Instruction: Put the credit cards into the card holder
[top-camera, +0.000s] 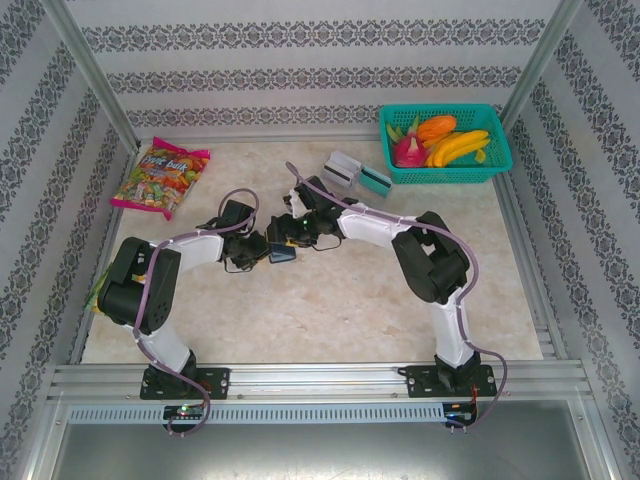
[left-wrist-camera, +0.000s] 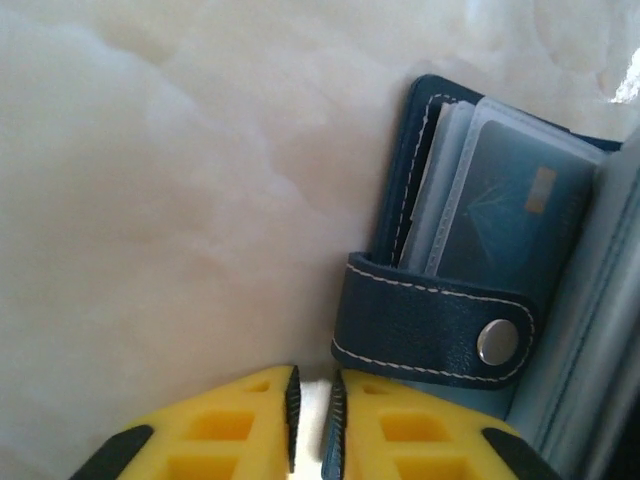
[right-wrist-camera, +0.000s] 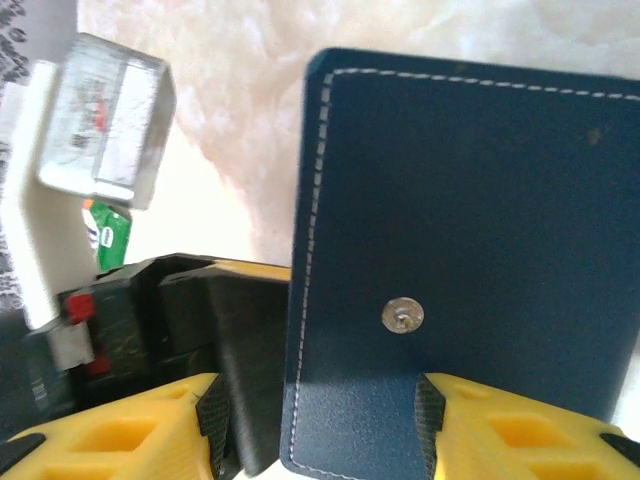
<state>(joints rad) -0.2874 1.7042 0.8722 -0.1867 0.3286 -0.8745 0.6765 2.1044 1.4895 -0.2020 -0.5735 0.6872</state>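
The card holder (top-camera: 282, 252) lies open at mid-bench between the two arms, with one card (left-wrist-camera: 500, 215) in a clear sleeve. The left gripper (left-wrist-camera: 312, 420) is just near of the snap tab (left-wrist-camera: 440, 325), its jaws a thin slit with nothing in them. The right gripper (right-wrist-camera: 320, 405) has its jaws half apart over the cover, with no pinch visible. Spare cards (top-camera: 342, 170) lie near the back middle beside the basket (top-camera: 448, 180). The holder looks light, floppy and springy, so it is best pinned at a cover edge. The cards are probably stiff, thin and slippery, so grip one by its long edges.
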